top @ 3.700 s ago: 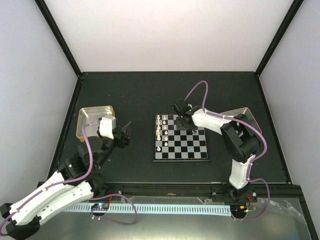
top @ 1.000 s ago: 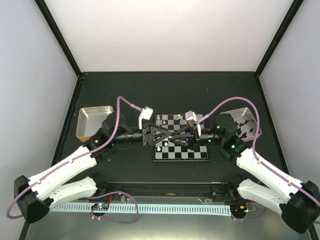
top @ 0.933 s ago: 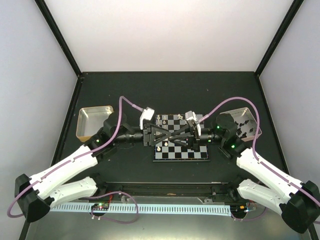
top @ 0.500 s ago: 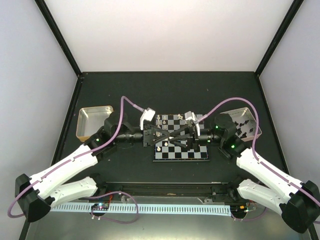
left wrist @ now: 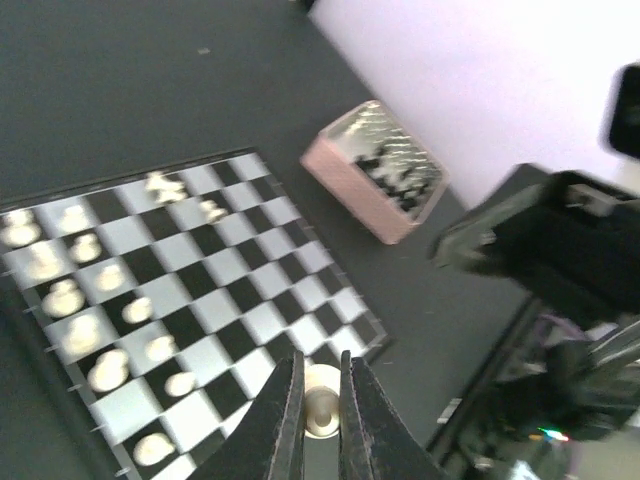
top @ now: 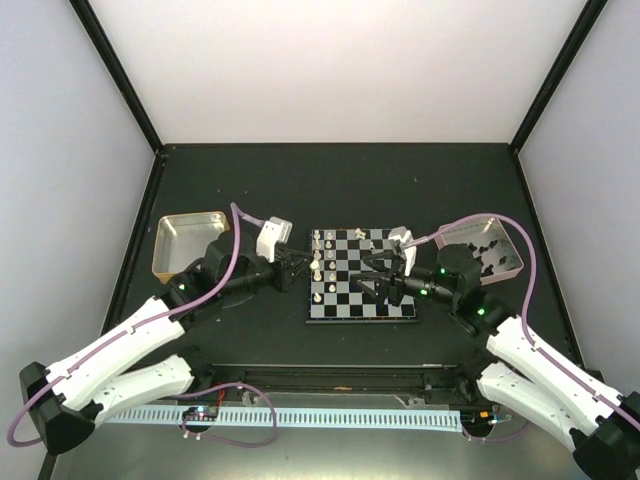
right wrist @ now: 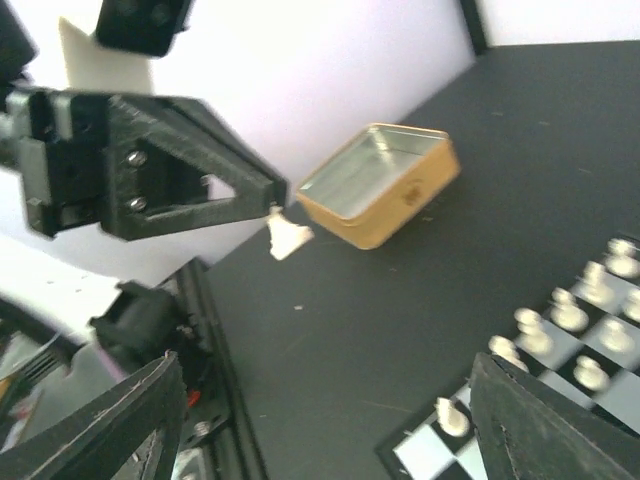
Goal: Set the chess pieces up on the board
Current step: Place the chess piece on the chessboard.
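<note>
the flat checked board (top: 385, 295) lies in the middle, with tiny smooth cream chess pieces (top: 318, 262) lined up along its left side. the left gripper (left wrist: 320, 365) pinches one cream piece (left wrist: 321, 395) tight, just left of the board. the right gripper (right wrist: 328, 380) is spread wide over the board's right half. half a second ago both crossed above the board; now they are apart.

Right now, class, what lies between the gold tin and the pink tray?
The chessboard, white pieces lined along its left side, as the top view shows. The left hand, gripping one, and right hand reach in too.
</note>
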